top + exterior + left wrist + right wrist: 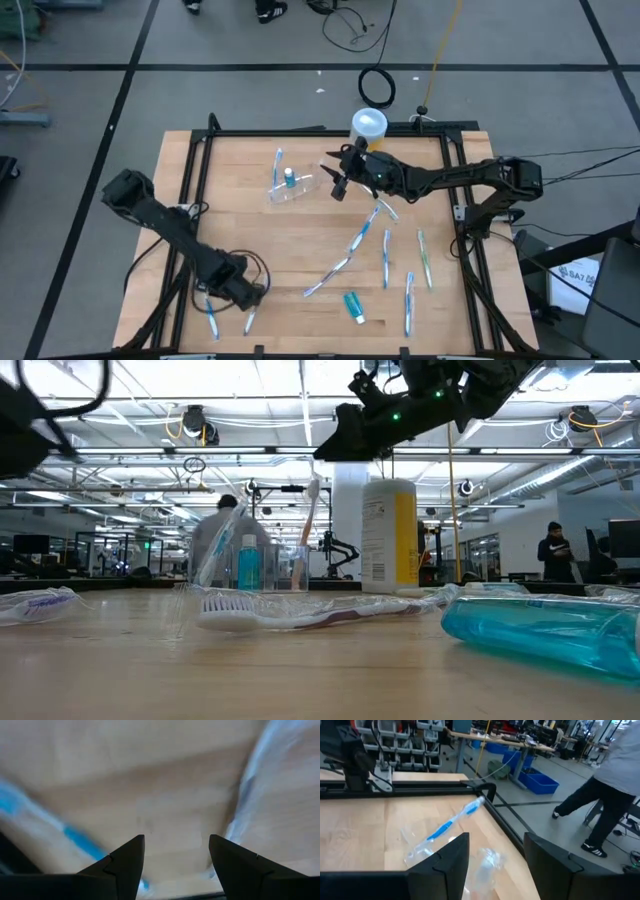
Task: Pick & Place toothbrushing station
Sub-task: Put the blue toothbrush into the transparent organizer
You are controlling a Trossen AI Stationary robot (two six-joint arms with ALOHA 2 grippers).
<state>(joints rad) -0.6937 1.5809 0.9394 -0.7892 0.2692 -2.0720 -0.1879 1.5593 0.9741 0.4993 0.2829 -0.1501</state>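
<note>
The clear cup (291,187) stands at the table's far middle and holds a small teal bottle and leaning toothbrushes (219,546). My right gripper (335,180) hovers open just right of the cup and above it (342,442), pointing level; its own view shows a blue-handled brush (451,823) beyond the fingers (495,855). My left gripper (248,292) hangs open over the near left of the table, pointing down. In its blurred view, bare wood lies between its fingers (175,860), with a blue brush (75,837) on one side and a pale one (250,790) on the other.
A yellow canister with a white lid (368,125) stands behind my right gripper. Several toothbrushes (386,255) and a teal bottle (353,306) lie on the right half, and two more brushes (210,318) at the near left. A black frame (190,170) borders the table. People move in the room behind.
</note>
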